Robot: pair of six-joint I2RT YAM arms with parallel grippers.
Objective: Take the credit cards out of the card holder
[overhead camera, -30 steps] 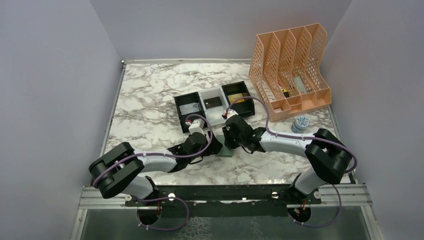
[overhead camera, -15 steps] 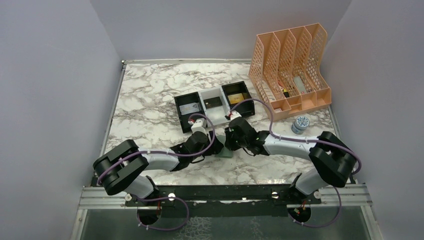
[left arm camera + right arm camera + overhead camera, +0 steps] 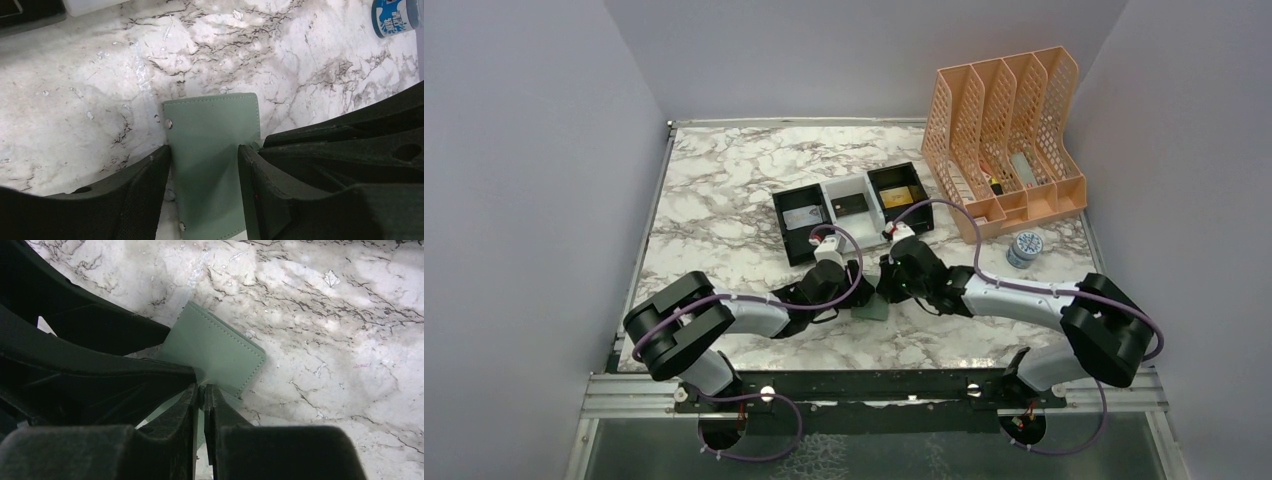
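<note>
Top external view: the card holder (image 3: 871, 308) is seen flat on the marble table (image 3: 724, 200), about midway between the left and right edges and nearer the near edge than the far one. It is closed, with its sage-green outside turned up. Both arms are bent inward over it, so that the left tool (image 3: 856, 292) and the right tool (image 3: 880, 294) meet at its far end. A black-and-white tray (image 3: 780, 218) is set just beyond them toward the far edge. A peach file rack (image 3: 1009, 130) is placed at the far right corner, and a small blue-and-white tin (image 3: 1025, 246) stands near the right edge.

Left wrist view: the left tool is held parted astride the card holder (image 3: 210, 150). One finger (image 3: 145, 190) is laid along the long edge that bears two metal studs, and the other finger is set over the opposite edge. Whether the card holder is pressed cannot be told. The right arm's dark fingers are seen at the lower right.

Right wrist view: the fingers (image 3: 185, 405) of the right tool are drawn together to a thin slit at the near edge of the card holder (image 3: 215, 347). Pale green shows in that slit, so a thin layer of the card holder appears to be pinched. The left tool's dark fingers lie over its left part.
</note>
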